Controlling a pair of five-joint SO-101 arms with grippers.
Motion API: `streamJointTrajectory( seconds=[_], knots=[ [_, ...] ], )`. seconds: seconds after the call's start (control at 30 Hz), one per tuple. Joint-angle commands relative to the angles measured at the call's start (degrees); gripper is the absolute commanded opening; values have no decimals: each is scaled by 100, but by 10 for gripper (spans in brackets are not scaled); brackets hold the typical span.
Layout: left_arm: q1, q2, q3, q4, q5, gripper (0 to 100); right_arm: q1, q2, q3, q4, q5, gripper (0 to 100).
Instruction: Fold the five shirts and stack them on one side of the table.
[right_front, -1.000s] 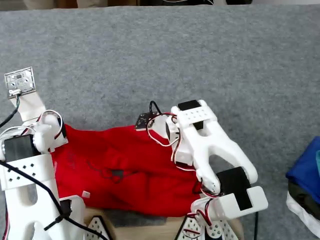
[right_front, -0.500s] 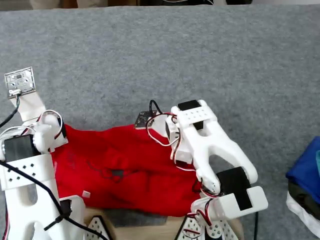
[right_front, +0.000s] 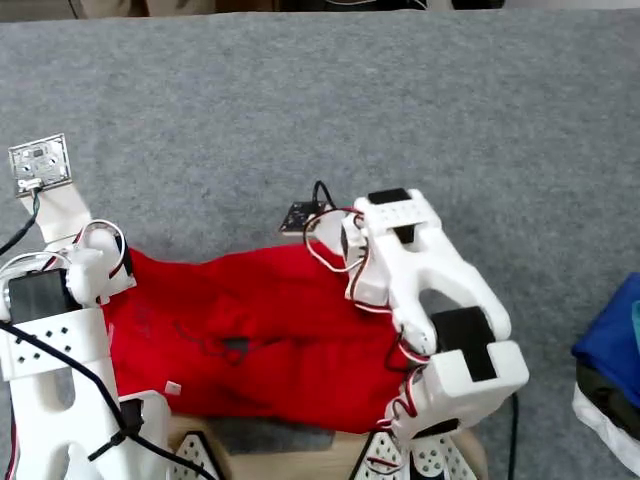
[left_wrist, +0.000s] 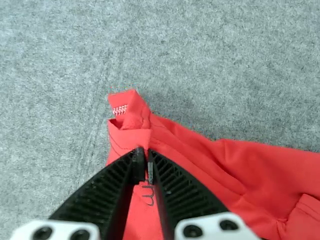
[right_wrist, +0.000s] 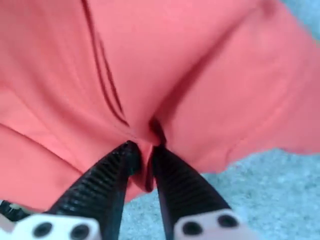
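Observation:
A red shirt (right_front: 250, 335) lies spread and wrinkled on the grey table at the near edge, between the two arms. My left gripper (left_wrist: 143, 160) is shut on the red shirt (left_wrist: 210, 170) at a corner near a folded hem, well above the table; in the high view its arm (right_front: 50, 330) stands at the shirt's left end. My right gripper (right_wrist: 144, 152) is shut on a fold of the red shirt (right_wrist: 165, 65) at the shirt's right part, under its white arm (right_front: 415, 275).
A pile of clothes with blue on top (right_front: 612, 365) lies at the right edge of the table. A small board on a white bracket (right_front: 40, 165) sticks out at the left. The grey table (right_front: 330, 110) stretches bare beyond the shirt.
The right arm has shifted a little away from the near edge and to the right, drawing the shirt's upper edge with it. The left arm has kept still.

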Motion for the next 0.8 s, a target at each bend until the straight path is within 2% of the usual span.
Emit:
streamJointTrajectory(
  seconds=[0.0,0.17,0.4,0.63,0.77],
  knots=[
    [-35,4,9,-53,35,19,198,-4,-338,308,-141,6],
    [-53,4,0,-53,35,19,198,-4,-945,782,-369,5],
    [-53,-4,-114,-62,35,19,198,-233,-2299,2057,-378,5],
    [-26,13,-993,-70,220,19,163,-857,-3864,3191,-457,5],
    [-9,22,-1741,-53,237,19,242,-1174,-4646,3244,-668,5]
  ],
)
